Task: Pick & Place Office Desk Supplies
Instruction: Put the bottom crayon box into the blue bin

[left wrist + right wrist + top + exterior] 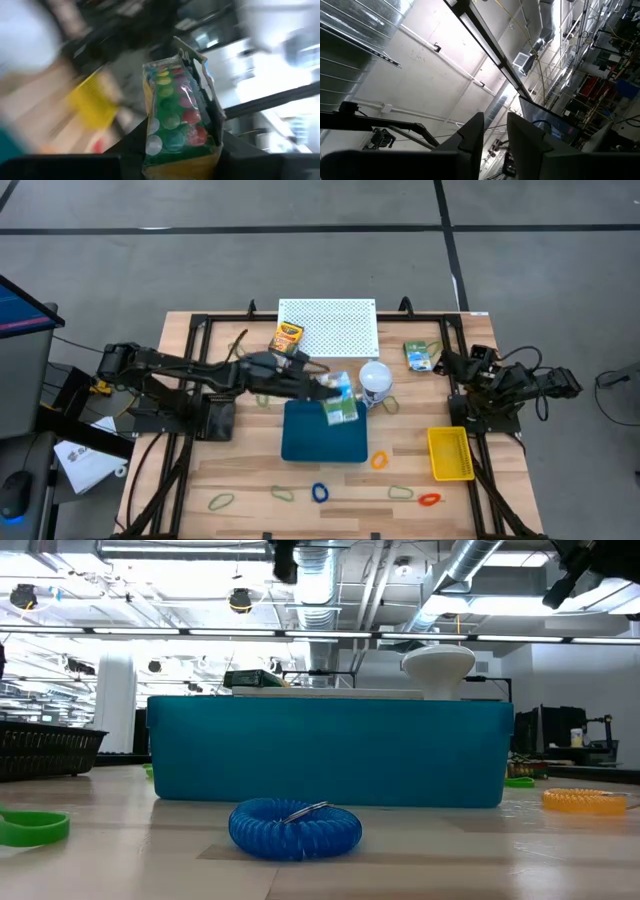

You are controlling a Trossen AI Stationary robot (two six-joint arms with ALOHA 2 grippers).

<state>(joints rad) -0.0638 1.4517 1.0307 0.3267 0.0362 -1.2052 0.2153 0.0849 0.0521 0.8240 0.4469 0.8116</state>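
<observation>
Green packet, high view: the left gripper (335, 402) carries a green-and-yellow packet (341, 411) over the back right corner of the teal bin (322, 438), near the white ball-shaped object (375, 380).
Step, as I judge it: placing the packet in the bin; bring it further over the bin's middle and lower it before letting go, so it clears the rim.
Other supplies, high view: crayon box (287, 336) by the perforated board (328, 325); another packet (421, 355) at the desk's right; blue loop (320, 492) and orange loop (379, 460) in front of the bin.
Right arm, high view: waits folded at the desk's right edge, behind the yellow basket (450, 453).
Low view: the blue loop (295, 828) lies just before the bin's wall (330, 752); no gripper shows.
Left wrist view: the fingers (131, 148) are clenched on the packet's (176, 116) lower end, coloured dots showing through its window.
Right wrist view: the fingers (472, 131) stand narrowly apart with nothing between them, aimed at the ceiling.
</observation>
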